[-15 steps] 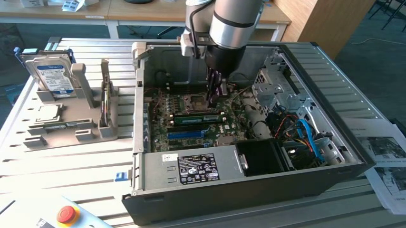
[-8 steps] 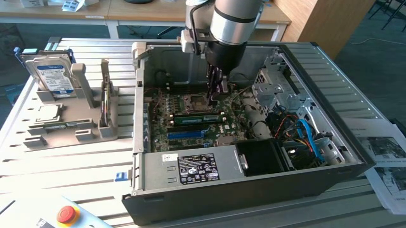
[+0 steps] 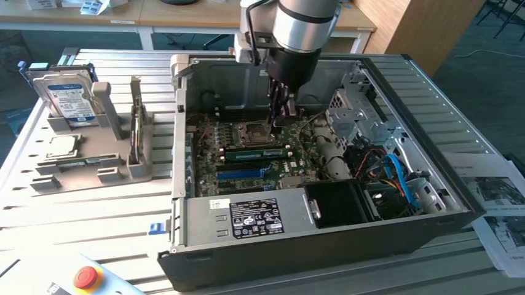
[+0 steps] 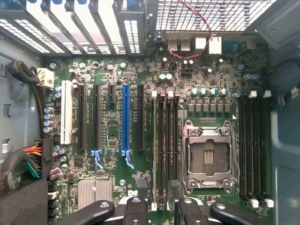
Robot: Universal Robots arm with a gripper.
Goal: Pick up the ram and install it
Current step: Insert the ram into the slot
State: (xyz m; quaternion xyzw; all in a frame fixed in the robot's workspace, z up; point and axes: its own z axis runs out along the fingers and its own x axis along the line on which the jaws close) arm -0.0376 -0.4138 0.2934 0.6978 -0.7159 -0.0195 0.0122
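The ram (image 3: 254,153) is a green stick standing on edge in a memory slot of the motherboard (image 3: 209,138), between the CPU socket (image 3: 250,132) and the blue slot strip (image 3: 238,174). In the wrist view the ram (image 4: 155,150) shows edge-on as a thin pale line in the slot nearest the expansion slots. My gripper (image 3: 281,114) hangs inside the open PC case, above the board and near one end of the stick. Its dark fingers (image 4: 142,194) stand apart on either side of the ram's line, so the gripper (image 4: 157,202) is open and holds nothing.
The case walls (image 3: 176,123) and the drive cage (image 3: 361,117) hem in the arm. Cables (image 3: 394,172) and a power supply (image 3: 246,218) fill the near side. A grey rack (image 3: 90,166) at the exterior view's left holds a hard drive (image 3: 70,98) and a thin upright board (image 3: 136,117). A red stop button (image 3: 86,276) sits in front.
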